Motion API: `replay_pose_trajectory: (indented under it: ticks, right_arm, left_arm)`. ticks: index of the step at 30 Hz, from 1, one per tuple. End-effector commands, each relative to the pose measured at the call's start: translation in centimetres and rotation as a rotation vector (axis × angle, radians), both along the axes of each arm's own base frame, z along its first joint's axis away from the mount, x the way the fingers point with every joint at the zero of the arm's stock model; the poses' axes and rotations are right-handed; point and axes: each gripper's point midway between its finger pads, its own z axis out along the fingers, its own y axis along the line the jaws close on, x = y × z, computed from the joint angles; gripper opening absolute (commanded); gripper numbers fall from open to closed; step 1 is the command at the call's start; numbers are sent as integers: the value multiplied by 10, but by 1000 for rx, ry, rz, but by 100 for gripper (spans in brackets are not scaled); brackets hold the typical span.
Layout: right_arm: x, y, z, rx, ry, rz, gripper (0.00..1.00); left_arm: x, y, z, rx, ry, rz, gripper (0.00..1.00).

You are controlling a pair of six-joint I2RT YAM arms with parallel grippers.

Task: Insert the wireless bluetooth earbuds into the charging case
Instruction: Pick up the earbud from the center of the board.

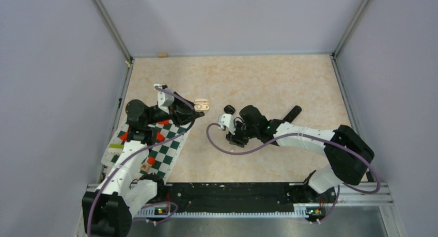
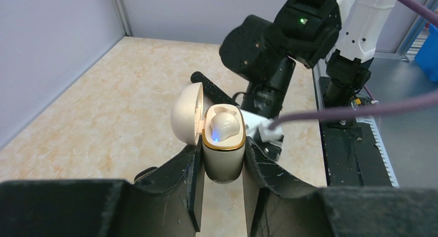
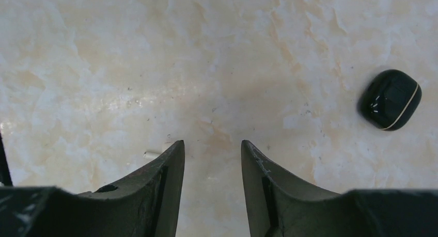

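My left gripper (image 2: 223, 149) is shut on a cream charging case (image 2: 223, 157) with a gold rim and holds it upright above the table. Its lid (image 2: 186, 113) is open to the left, a blue light glows inside, and a white earbud (image 2: 225, 124) sits in it. The case also shows in the top view (image 1: 202, 106). My right gripper (image 3: 212, 146) is open and empty, pointing down at the bare table. A white earbud stem (image 3: 151, 154) peeks out beside its left finger. A shut black case (image 3: 389, 99) lies to the right. No black earbuds show.
A black microphone (image 1: 292, 113) lies behind the right arm, also in the left wrist view (image 2: 209, 88). A green, white and red checkered board (image 1: 168, 146) lies under the left arm. The black case shows in the top view (image 1: 229, 109). Walls close in the table.
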Motion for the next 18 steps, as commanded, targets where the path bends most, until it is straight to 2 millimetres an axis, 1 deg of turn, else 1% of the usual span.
replay_pose_trajectory:
  ticks: [1, 4, 8, 11, 14, 18]
  right_arm:
    - [-17, 7, 34, 137, 169, 41, 44]
    - [-19, 6, 25, 115, 236, 40, 44]
    - [-28, 4, 1, 61, 381, 48, 43]
    - [-30, 1, -17, 13, 475, 39, 43]
    - [-26, -2, -26, -6, 530, 11, 41]
    - [-22, -4, -28, 2, 569, -12, 41]
  left_arm:
    - [-1, 2, 10, -9, -36, 9, 11]
    - [-1, 2, 11, -10, -39, 9, 11]
    - [-2, 3, 12, -11, -38, 11, 11]
    - [-3, 3, 12, -11, -40, 11, 11]
    - [-3, 3, 11, -10, -41, 10, 11]
    - [-2, 3, 11, -10, -40, 10, 11]
